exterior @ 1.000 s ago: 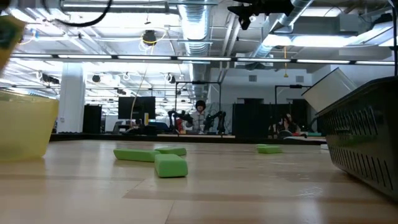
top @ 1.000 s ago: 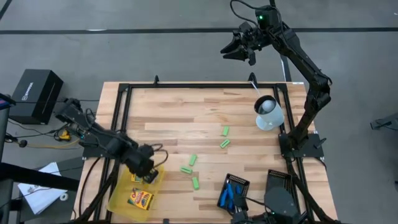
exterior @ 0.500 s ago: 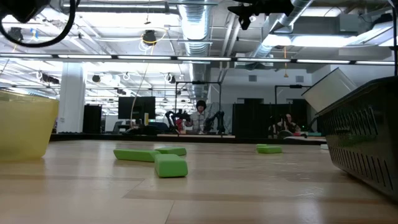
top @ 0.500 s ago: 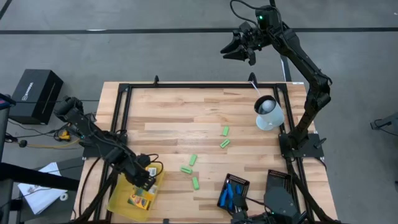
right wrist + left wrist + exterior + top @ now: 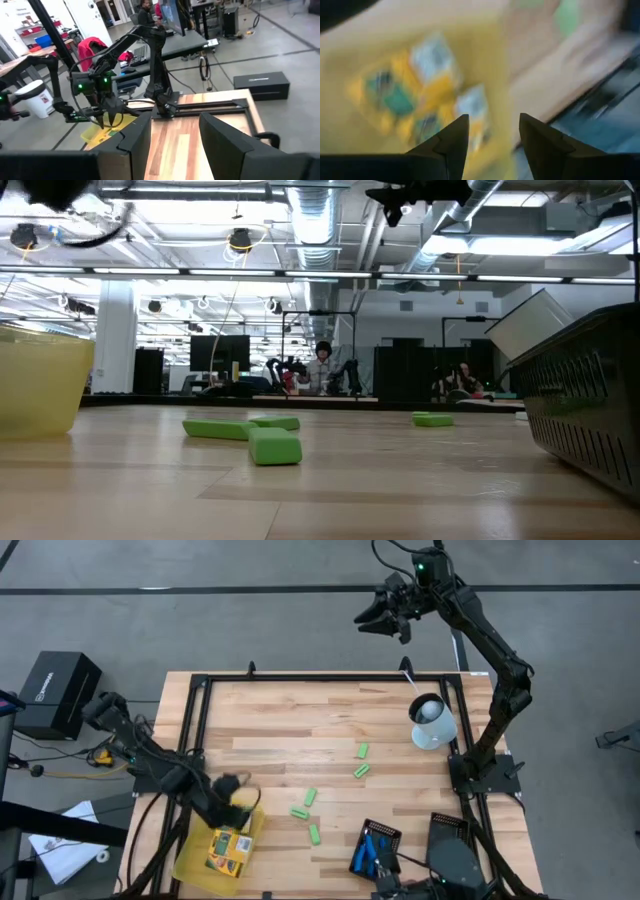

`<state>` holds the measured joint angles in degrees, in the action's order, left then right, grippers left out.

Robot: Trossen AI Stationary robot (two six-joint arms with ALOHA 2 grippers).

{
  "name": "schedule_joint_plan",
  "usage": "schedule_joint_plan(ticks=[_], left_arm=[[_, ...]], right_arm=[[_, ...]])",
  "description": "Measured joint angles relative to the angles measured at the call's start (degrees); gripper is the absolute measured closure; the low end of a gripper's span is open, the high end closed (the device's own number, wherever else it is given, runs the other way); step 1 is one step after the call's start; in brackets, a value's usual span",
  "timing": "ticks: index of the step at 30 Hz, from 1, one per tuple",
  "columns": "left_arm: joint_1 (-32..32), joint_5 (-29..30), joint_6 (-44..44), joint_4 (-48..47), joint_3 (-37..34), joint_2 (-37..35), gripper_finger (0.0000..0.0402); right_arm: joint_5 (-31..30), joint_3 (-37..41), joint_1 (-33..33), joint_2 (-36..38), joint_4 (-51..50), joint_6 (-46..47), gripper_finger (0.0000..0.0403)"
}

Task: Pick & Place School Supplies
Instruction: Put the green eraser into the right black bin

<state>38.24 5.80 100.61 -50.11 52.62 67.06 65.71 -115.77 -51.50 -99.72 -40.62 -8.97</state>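
Observation:
My left gripper [image 5: 236,808] [image 5: 492,120] hangs open above the translucent yellow tray [image 5: 196,862] at the table's near left, with nothing between its fingers. Yellow-orange packs with green print [image 5: 228,846] [image 5: 395,95] lie flat inside that tray. Several green blocks [image 5: 310,797] [image 5: 274,446] lie loose on the wood around the table's middle. Blue-handled scissors [image 5: 375,848] lie in a black ribbed tray [image 5: 388,832] near the front edge. My right gripper [image 5: 368,622] [image 5: 172,120] waits open, raised high beyond the table's far edge.
A second black ribbed tray [image 5: 450,840] [image 5: 590,410] stands at the near right. A white cup-like thing [image 5: 432,720] sits by the right edge. A black frame [image 5: 320,678] borders the table. Bare wood lies across the far half.
My left gripper has sunk over the yellow tray and turned a little. It has let go of the yellow-orange pack it carried, which now lies in the tray beside the other. My right arm has kept still.

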Motion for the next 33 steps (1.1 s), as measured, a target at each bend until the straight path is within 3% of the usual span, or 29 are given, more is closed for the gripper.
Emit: schedule_joint_plan(ticks=[5,10,16,20,23,29,33], left_arm=[[-10.2,13.0,-8.6,0.5,0.0,-4.8,0.0237],[-25.2,15.3,-27.7,10.9,0.0,-5.4,0.0254],[-41.2,4.7,-47.6,25.7,0.0,0.0,0.0285],[-48.4,-0.1,-60.1,32.1,0.0,5.6,0.034],[-52.5,-6.9,-68.7,35.8,0.0,9.7,0.0388],[-55.6,-25.1,-79.7,38.3,0.0,18.0,0.0399],[-54.0,-29.1,-83.8,38.4,0.0,22.4,0.04]], right_arm=[[-2.6,0.0,0.1,0.0,2.1,0.1,0.0244],[-2.8,0.0,0.1,0.0,8.1,5.4,0.0244],[-3.1,0.0,0.1,0.0,11.5,10.7,0.0244],[-5.5,0.0,0.1,0.0,11.5,13.3,0.0244],[-7.4,0.0,0.3,0.0,11.5,16.9,0.0244],[-9.7,0.0,1.6,0.0,11.5,21.6,0.0244],[-11.9,0.0,2.8,0.0,11.5,22.4,0.0244]])
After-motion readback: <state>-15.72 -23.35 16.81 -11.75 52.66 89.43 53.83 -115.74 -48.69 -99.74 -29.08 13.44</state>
